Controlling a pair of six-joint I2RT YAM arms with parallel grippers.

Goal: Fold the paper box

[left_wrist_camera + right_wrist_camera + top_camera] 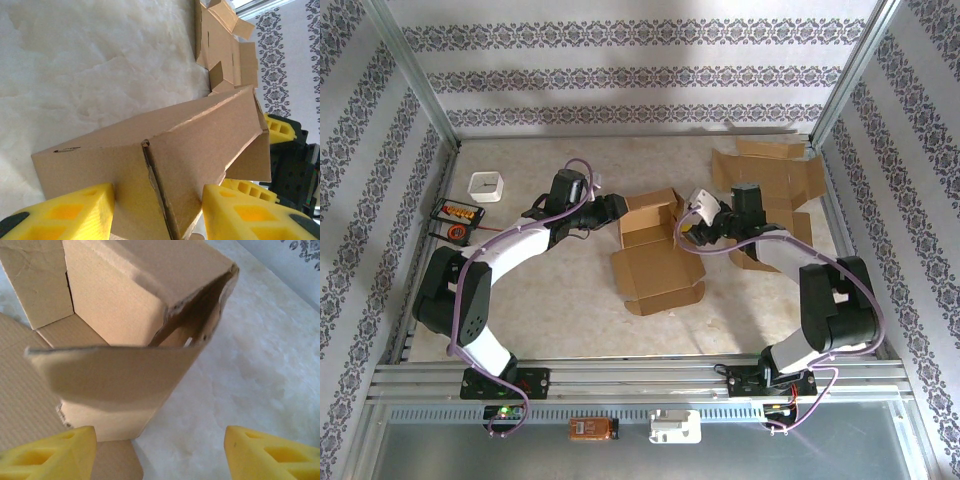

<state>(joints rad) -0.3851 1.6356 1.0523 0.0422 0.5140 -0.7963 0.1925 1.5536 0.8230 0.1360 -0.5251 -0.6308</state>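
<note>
The paper box (655, 250) lies half-formed on the bench (560, 310) between the two grippers. Its raised end stands directly ahead of both sets of jaws, and its open lid panel spreads flat toward the arm bases.

The left gripper (157, 200) meets that raised end from one side. Its jaws are part open with a corner of the box just ahead of them, so I judge them not clamped on any wall. The right gripper (160, 450) faces the opposite side, jaws wide apart and holding nothing. A loose flap (115, 375) hangs across the gap just ahead of them, in front of the box's hollow corner.

The step in hand looks like tucking that flap inward while the left side steadies the box.

- **Left jaws:** They would be the anchor, so they should grip firmly without crushing the corrugated wall. If they slip, the box will likely skate across the smooth bench.
- **Right jaws:** They probably work better as a pusher than a pincher. One finger laid flat behind the flap can press near its crease and drive it into the hollow. Nipping the free edge would likely buckle it.
- **Direction of push:** Aiming toward the left jaws lets the two forces oppose each other.

The flat cardboard blanks (775, 180) lie beyond the right jaws, well apart, and should not get in the way.
</note>
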